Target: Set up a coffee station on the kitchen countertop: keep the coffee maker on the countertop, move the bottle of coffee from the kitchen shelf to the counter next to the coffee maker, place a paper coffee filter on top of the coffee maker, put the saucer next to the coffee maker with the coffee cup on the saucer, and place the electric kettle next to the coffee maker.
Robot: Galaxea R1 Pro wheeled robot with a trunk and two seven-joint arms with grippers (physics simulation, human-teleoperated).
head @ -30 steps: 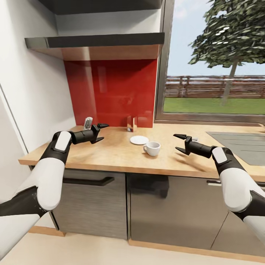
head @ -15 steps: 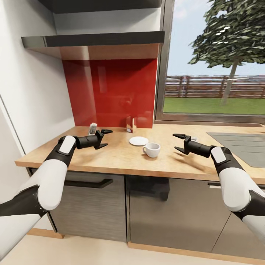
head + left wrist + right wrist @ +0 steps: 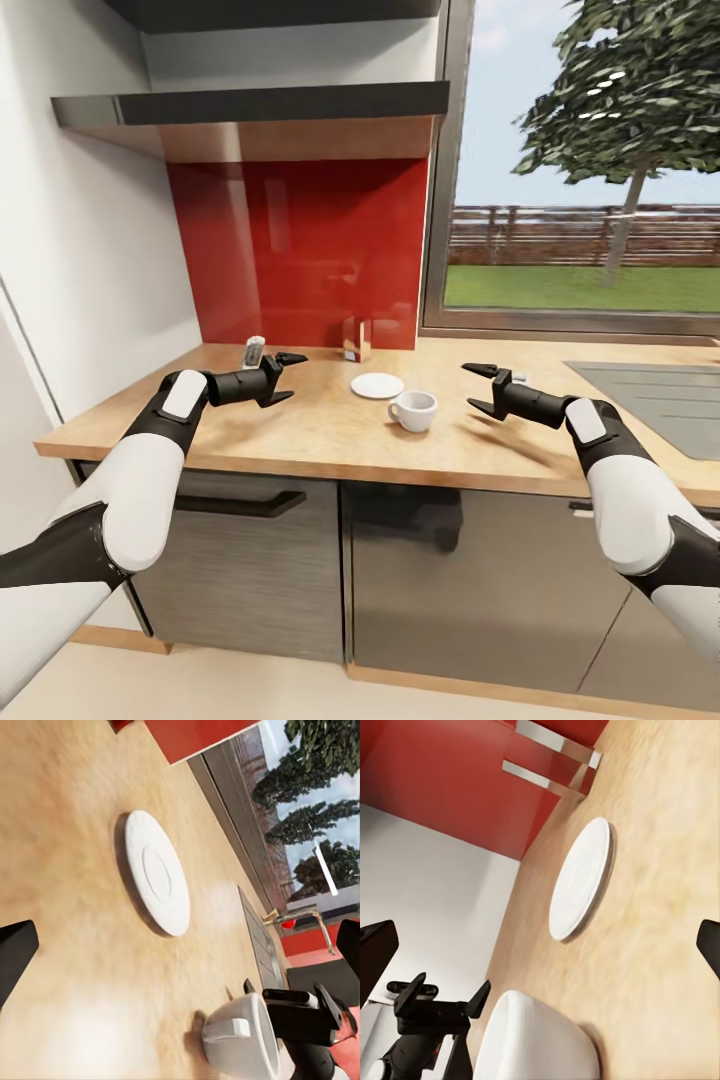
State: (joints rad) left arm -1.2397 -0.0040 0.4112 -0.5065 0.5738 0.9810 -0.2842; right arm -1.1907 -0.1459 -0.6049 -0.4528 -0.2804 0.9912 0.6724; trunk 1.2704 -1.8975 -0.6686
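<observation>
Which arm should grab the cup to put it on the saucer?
Probably the right. Its open fingers hang beside the cup, pointing at it. The left fingers are farther off, nearer the saucer.

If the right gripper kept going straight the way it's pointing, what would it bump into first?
Probably the coffee cup: the open right gripper points across the kitchen countertop toward it, with the saucer slightly behind. Depth makes this uncertain.
</observation>
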